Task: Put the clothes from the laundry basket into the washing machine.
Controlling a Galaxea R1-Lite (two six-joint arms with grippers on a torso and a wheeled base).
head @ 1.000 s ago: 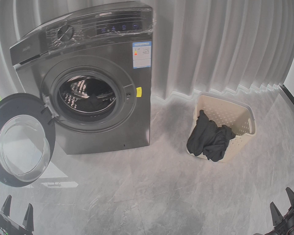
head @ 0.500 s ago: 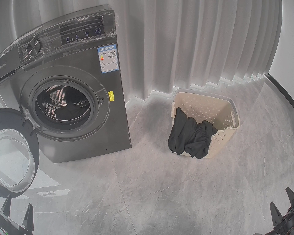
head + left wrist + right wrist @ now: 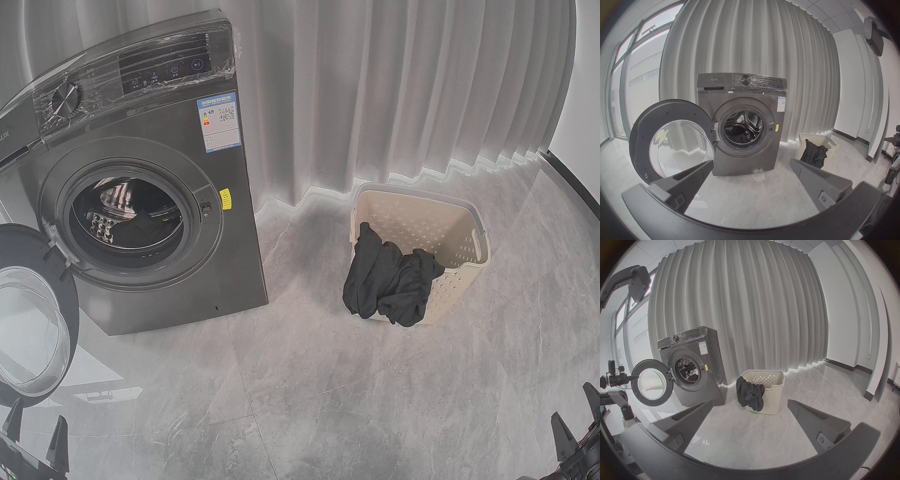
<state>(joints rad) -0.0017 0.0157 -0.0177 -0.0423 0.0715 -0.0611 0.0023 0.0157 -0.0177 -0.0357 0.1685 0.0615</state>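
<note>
A dark grey washing machine (image 3: 137, 187) stands at the left with its round door (image 3: 31, 312) swung open; a dark garment (image 3: 140, 228) lies in the drum. A cream laundry basket (image 3: 459, 240) stands on the floor to its right, near the curtain, with black clothes (image 3: 387, 281) draped over its near rim. My left gripper (image 3: 34, 431) is at the bottom left, open and empty, far from the basket. Open and empty too, my right gripper (image 3: 578, 415) is at the bottom right. The wrist views show the machine (image 3: 740, 125) (image 3: 693, 365), basket (image 3: 828, 143) (image 3: 772, 387) and clothes (image 3: 814, 153) (image 3: 750, 394).
A pleated white curtain (image 3: 400, 87) hangs behind the machine and basket. Grey tiled floor (image 3: 350, 400) lies open between me and both. A dark skirting (image 3: 572, 181) runs along the wall at the far right. My left arm (image 3: 615, 380) is off to the side in the right wrist view.
The head view has swung right since a second ago, shifting the machine and basket leftward in the picture. Things themselves have not moved. Both grippers hold the same place.
</note>
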